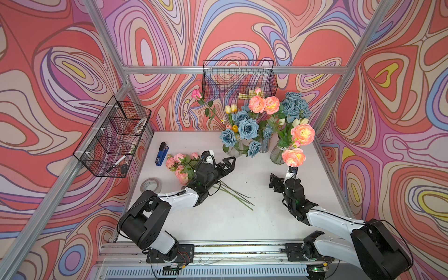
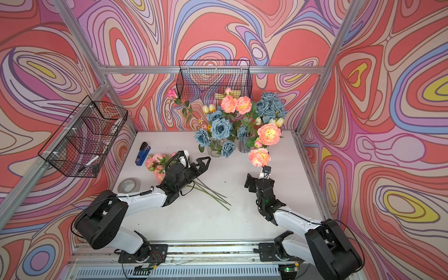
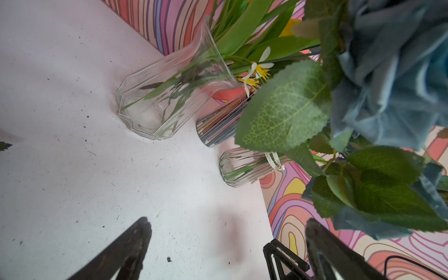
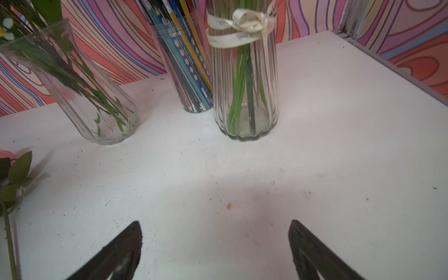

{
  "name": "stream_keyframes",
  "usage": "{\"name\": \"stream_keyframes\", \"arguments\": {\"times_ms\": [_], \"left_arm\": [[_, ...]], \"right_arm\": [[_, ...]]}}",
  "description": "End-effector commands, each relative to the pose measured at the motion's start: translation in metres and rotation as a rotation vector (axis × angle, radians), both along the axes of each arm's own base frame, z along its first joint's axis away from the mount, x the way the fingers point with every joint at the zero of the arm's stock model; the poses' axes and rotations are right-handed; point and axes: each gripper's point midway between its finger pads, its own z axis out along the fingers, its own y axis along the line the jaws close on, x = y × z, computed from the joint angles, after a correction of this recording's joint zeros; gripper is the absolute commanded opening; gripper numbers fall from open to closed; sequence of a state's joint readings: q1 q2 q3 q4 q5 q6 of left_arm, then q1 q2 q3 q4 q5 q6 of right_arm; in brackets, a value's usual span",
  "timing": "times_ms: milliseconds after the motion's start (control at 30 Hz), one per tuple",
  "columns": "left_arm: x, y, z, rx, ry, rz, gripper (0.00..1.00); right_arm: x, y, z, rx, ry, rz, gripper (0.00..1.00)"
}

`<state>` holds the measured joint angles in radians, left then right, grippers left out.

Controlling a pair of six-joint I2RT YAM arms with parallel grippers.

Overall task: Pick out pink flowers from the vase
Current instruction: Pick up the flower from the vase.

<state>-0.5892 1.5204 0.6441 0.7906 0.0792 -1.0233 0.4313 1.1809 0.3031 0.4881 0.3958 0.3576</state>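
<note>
Loose flowers [image 1: 180, 158] lie on the table [image 1: 242, 218], left of the vases [image 1: 276, 155] (standing at the back).

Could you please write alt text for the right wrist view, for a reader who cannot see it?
An open pincer hangs over a white table, facing a ribbed glass vase of green stems tied with a cream ribbon. Near it stand a striped tube and a faceted glass vase holding more stems; a leafy pink flower shows at the picture's edge.
</note>
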Motion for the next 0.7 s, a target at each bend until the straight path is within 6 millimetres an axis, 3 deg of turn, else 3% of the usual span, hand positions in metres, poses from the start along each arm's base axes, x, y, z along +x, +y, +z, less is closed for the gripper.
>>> {"name": "stream_keyframes", "arguments": {"times_ms": [0, 200, 333, 667], "left_arm": [[0.003, -0.002, 0.025, -0.032, -0.081, -0.01, 1.0], [-0.001, 0.005, 0.029, -0.019, -0.098, 0.006, 1.0], [-0.002, 0.01, 0.031, -0.015, -0.108, 0.017, 1.0], [-0.002, 0.011, 0.032, -0.024, -0.12, 0.013, 1.0]], "right_arm": [[0.019, 0.0, 0.022, -0.036, -0.07, -0.022, 0.95], [0.042, 0.012, 0.037, -0.098, -0.073, 0.004, 0.94], [0.055, 0.005, 0.05, -0.213, -0.085, -0.037, 0.93], [0.052, -0.024, 0.069, -0.374, -0.233, -0.182, 0.9]]}}
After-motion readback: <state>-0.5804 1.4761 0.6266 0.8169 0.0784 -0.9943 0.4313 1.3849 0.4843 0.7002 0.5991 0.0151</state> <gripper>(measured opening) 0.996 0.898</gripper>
